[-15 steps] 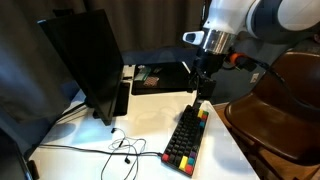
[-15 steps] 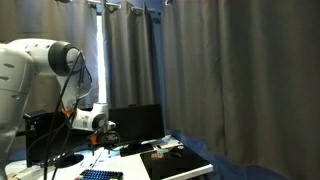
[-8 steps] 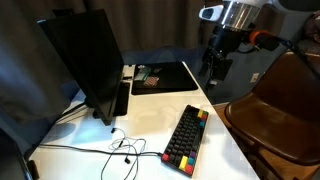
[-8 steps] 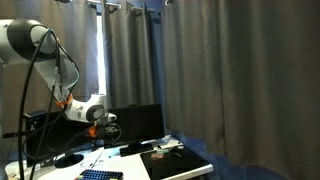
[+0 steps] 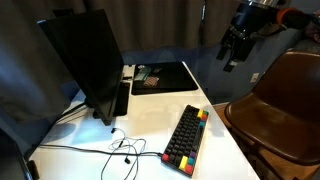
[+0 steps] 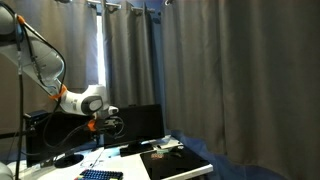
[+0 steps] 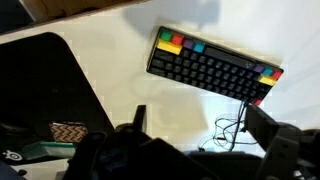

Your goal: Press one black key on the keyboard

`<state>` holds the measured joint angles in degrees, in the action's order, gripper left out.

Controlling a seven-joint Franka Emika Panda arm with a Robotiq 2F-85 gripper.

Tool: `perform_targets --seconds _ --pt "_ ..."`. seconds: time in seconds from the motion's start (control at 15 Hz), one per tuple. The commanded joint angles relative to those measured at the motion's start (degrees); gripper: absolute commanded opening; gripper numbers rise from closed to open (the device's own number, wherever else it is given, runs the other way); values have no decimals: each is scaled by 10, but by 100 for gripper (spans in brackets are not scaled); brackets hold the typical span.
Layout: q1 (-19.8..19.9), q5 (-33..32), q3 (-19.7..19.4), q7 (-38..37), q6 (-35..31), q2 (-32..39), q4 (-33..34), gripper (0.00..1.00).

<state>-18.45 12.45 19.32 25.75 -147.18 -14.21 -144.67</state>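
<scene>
Black keys are making up most of the compact rectangular keyboard [image 5: 187,138], which is lying flat on the white surface [image 5: 150,118] with red, yellow, orange and green keys clustered at its two short ends. In the wrist view the keyboard [image 7: 215,68] is sitting slightly askew in the upper half of the picture, its coloured keys showing at both short ends, with a thin dark cable [image 7: 232,130] curling on the surface just beside it.

The robot's dark end effector [image 5: 233,47] is hanging high in the air, well apart from the keyboard and off past its far end, near the brown wooden chair [image 5: 282,110]. From the wrist camera the end effector [image 7: 197,118] is standing wide, its two fingers [image 7: 262,128] far apart with nothing between them.

A flat black desk mat [image 5: 165,75] is lying beyond the keyboard, and a large black monitor [image 5: 85,60] is standing at the other side of the surface. In an exterior view the end effector [image 6: 112,122] is hovering in front of black monitors, above the keyboard's corner [image 6: 100,175] at the bottom edge.
</scene>
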Motion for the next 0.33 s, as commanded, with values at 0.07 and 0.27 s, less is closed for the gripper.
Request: perform_targets --seconds 0.07,0.27 --pt "-32 -11 -42 -5 4 -21 -14 100" --pt "-36 -11 -49 -3 6 -33 -24 100"
